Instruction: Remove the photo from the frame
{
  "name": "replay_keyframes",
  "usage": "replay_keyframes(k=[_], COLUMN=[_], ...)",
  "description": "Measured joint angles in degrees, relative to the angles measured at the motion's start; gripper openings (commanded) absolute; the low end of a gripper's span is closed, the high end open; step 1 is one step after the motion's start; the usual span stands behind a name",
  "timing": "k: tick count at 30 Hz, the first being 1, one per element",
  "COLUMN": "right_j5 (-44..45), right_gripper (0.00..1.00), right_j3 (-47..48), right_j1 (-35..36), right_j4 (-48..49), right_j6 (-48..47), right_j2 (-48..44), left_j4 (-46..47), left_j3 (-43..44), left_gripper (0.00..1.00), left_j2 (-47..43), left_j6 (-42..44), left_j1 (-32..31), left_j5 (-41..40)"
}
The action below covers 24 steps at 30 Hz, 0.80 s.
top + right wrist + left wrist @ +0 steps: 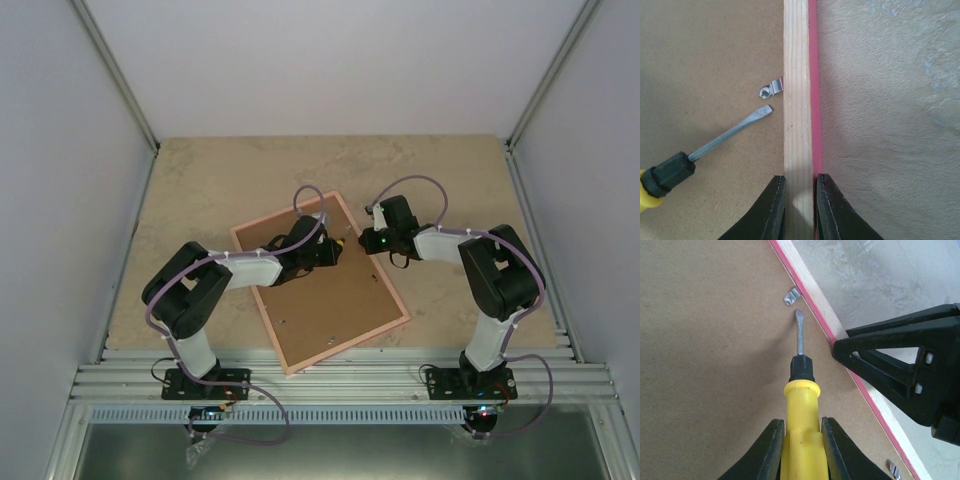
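Pink-edged frame [350,345] lies face down, brown backing [330,300] up. Left gripper [801,427] pinches a yellow screwdriver [801,400], tip near an edge clip [791,296]; right gripper [799,182] clamps that edge rail.

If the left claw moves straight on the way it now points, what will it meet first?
The left claw holds a screwdriver; its tip would probably meet the small metal clip first, then the frame rail. Height above the clip is unclear.

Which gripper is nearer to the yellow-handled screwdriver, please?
Left. The left gripper holds the yellow-handled screwdriver by its handle; the right gripper clamps the rail of the thin pink frame beside the blade, apart from it.
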Motion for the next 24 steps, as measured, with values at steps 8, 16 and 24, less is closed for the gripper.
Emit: replay_keyframes(k=[8, 16, 24], right_j5=[0.0, 0.0, 0.0], right_gripper=[0.01, 0.01, 0.01], right_j3=[0.0, 0.0, 0.0], right_j1=[0.0, 0.0, 0.0], right_j4=[0.0, 0.0, 0.0], right_j6=[0.0, 0.0, 0.0], right_j2=[0.0, 0.0, 0.0], left_j4=[0.2, 0.2, 0.6], left_j3=[0.0, 0.4, 3.0], left_gripper=[0.0, 0.0, 0.0], left_j2=[0.0, 0.4, 3.1], left_j6=[0.0, -0.8, -1.1], left_j1=[0.0, -0.1, -0.1], left_j5=[2.5, 0.1, -1.4])
